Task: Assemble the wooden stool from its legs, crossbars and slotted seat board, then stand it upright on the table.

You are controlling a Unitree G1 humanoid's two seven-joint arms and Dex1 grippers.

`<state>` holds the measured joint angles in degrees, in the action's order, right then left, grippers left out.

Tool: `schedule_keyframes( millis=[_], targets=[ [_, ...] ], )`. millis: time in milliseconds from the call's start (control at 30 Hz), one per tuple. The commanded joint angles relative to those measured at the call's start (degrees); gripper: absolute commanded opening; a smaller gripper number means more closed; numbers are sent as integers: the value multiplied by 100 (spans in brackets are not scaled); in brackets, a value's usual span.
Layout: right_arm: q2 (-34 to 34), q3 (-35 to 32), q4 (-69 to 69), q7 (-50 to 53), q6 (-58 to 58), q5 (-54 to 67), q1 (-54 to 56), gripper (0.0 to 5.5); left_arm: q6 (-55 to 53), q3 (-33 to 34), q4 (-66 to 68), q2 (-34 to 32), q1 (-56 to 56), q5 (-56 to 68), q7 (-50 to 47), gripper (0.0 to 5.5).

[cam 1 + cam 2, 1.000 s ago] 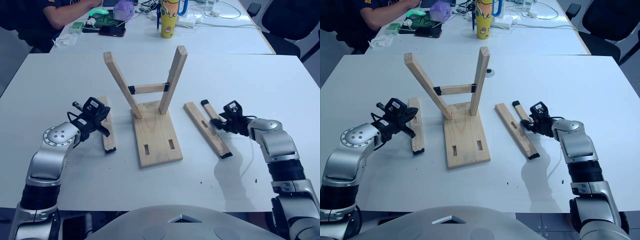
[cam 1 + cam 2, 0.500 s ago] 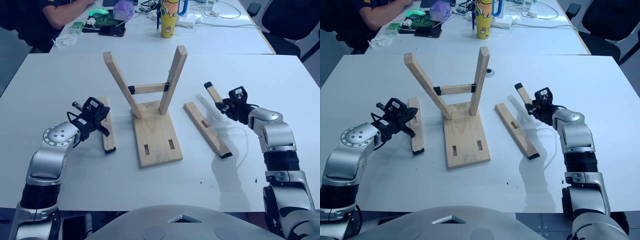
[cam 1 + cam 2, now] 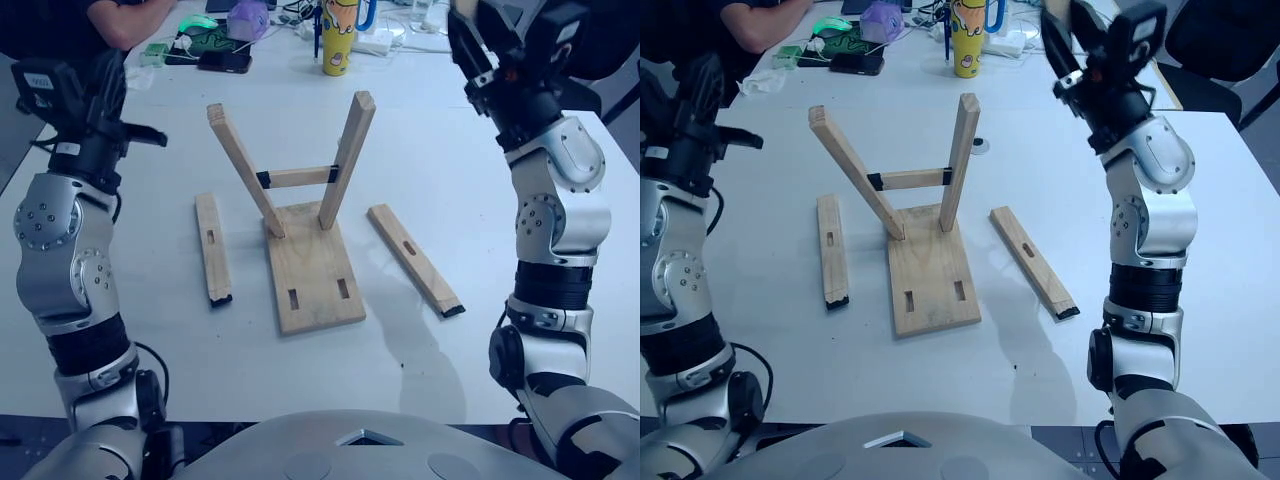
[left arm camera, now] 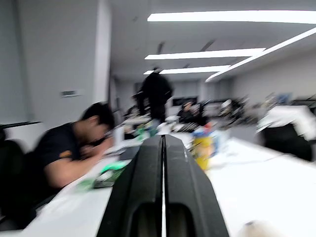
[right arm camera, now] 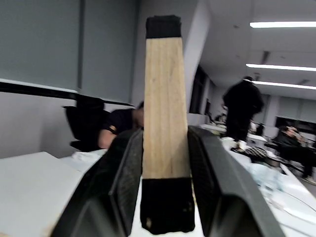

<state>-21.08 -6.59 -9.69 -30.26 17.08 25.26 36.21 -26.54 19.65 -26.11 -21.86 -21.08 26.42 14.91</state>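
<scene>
Right wrist view, right gripper (image 5: 165,140): fingers pinch a short crossbar (image 5: 165,94), dark-capped at both ends.
Left gripper (image 4: 163,143): fingers pressed together, holding nothing; high over the left side of the table (image 3: 150,330).
Seat board (image 3: 310,270): flat at centre, two legs (image 3: 245,170) standing in it, apparently joined by a second crossbar (image 3: 298,177).
Loose legs (image 3: 211,248): one each side of the board, lying flat.

Long ceiling strip lights (image 4: 232,17) glow bright white across the upper frame, washing the room evenly. From above, the white table (image 3: 440,170) is well lit, and the upright wooden legs (image 3: 345,160) cast soft, faint shadows.
</scene>
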Motion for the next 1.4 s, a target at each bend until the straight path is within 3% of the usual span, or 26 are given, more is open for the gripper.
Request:
schedule_keyframes(
  millis=[33,167,467,833,933,1300,1400],
  targets=[
    [-39,529,-443,-117,375,-102,436,133,-692,-249,-650,99,-518,855,-155,0],
    [-47,883,-294,-235,-24,-561,580,133,-1368,-275,-798,497,-757,2065,-624,0],
    [95,1484,-259,-480,-883,-1194,356,133,-1652,-359,-747,1273,-788,4247,-1921,127],
    [69,1668,-113,-697,-1294,-1567,223,133,-1277,-350,-690,973,-1012,5072,-2616,267],
    [81,1635,-116,-735,-1246,-1552,193,133,-1176,-365,-667,880,-1038,5146,-2650,247],
    [122,1567,-151,-846,-1085,-1442,162,133,-929,-502,-630,703,-900,5214,-2692,75],
    [137,1545,-178,-843,-1024,-1379,181,133,-897,-540,-632,668,-856,5227,-2694,57]
  ],
)
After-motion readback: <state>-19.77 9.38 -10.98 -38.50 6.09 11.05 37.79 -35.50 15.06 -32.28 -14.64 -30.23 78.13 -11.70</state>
